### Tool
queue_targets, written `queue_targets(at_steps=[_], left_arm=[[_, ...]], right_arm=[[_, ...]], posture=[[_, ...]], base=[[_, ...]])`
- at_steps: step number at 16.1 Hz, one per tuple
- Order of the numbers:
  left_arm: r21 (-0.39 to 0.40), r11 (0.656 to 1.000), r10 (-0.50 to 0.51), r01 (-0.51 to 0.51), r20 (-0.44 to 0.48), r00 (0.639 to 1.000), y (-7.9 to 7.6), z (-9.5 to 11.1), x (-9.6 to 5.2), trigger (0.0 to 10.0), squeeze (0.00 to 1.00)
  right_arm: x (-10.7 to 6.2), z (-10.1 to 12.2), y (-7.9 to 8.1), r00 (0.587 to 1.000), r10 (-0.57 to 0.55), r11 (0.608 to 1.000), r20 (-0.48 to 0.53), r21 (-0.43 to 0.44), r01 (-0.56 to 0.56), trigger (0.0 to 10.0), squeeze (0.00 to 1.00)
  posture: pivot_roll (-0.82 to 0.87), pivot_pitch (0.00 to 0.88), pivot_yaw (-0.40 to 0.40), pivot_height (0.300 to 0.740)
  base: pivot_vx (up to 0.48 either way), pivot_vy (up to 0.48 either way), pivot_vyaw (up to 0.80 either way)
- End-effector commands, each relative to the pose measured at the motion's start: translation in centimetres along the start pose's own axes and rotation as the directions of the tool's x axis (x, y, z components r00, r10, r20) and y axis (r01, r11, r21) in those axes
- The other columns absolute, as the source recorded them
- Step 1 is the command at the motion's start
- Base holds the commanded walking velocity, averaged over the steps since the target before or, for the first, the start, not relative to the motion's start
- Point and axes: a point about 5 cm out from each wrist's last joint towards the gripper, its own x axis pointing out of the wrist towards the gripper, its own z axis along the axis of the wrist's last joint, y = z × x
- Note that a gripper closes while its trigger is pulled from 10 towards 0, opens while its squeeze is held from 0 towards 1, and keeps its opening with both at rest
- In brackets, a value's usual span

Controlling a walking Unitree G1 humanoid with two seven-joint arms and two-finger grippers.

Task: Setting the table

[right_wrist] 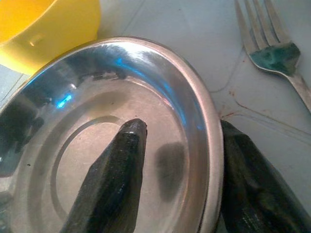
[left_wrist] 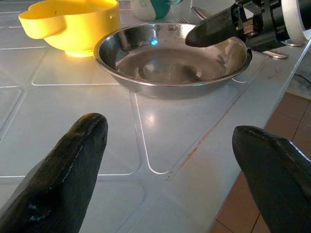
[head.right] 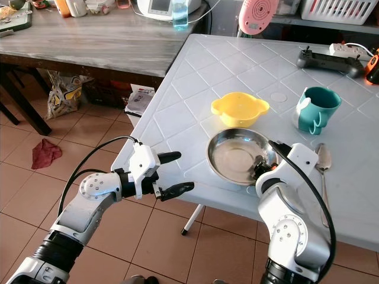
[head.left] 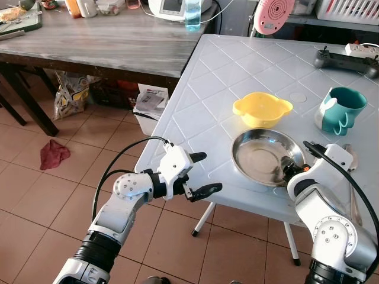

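A steel plate [head.left: 260, 155] lies near the front edge of the white plastic table [head.left: 195, 112]. My right gripper [head.left: 291, 168] stands open astride the plate's near-right rim, one finger [right_wrist: 121, 160] over the inside and the other outside. Behind the plate sit a yellow bowl [head.left: 262, 109] and, further right, a teal cup [head.left: 340, 109]. A fork [right_wrist: 272, 48] and a spoon [head.right: 324, 157] lie just right of the plate. My left gripper [head.left: 207, 173] hangs open and empty off the table's front-left edge, pointing toward the plate [left_wrist: 170, 63].
A game controller [head.left: 346, 59] and a pink round device [head.left: 273, 15] sit at the table's far side. A cluttered wooden table [head.left: 106, 41] stands to the left. On the tiled floor lie a red cloth [head.left: 54, 154] and bags under that table.
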Motion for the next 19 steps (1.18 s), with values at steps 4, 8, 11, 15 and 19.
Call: queue_targets(at_steps=[4, 8, 11, 15, 19], left_arm=[[0.016, 1.0, -0.021, 0.021, -0.016, 1.0, -0.22, -0.2, 0.04, 10.0, 0.0], [0.016, 1.0, -0.021, 0.021, -0.015, 1.0, -0.28, -0.23, 0.04, 10.0, 0.0], [0.017, 1.0, -0.023, 0.023, -0.017, 1.0, -0.25, -0.26, 0.0, 10.0, 0.0], [0.02, 1.0, -0.023, 0.024, -0.016, 1.0, -0.23, -0.24, -0.01, 10.0, 0.0], [0.026, 0.999, -0.021, 0.021, -0.015, 1.0, -0.13, -0.14, 0.05, 10.0, 0.0]], right_arm=[[0.04, -0.25, 0.01, 1.0, -0.004, 1.0, -0.021, 0.016, 0.004, 0.0, 0.0], [0.08, -0.3, -0.06, 1.0, -0.008, 1.0, -0.026, 0.027, 0.008, 0.0, 0.0], [0.1, -0.4, -0.01, 0.999, -0.009, 0.999, -0.033, 0.047, 0.011, 0.0, 0.0], [0.15, -0.46, -0.23, 0.999, -0.016, 0.997, -0.038, 0.072, 0.019, 0.0, 0.0], [0.19, -0.84, -0.17, 0.998, -0.007, 0.993, -0.062, 0.119, 0.015, 0.0, 0.0]], posture=[[-0.01, 0.146, 0.035, 0.714], [-0.01, 0.145, 0.036, 0.714], [-0.01, 0.145, 0.034, 0.714], [-0.01, 0.141, 0.037, 0.714], [0.0, 0.139, 0.037, 0.714]], base=[[0.0, 0.0, 0.0], [0.0, 0.0, 0.0], [0.0, 0.0, 0.0], [0.0, 0.0, 0.0], [0.0, 0.0, 0.0]])
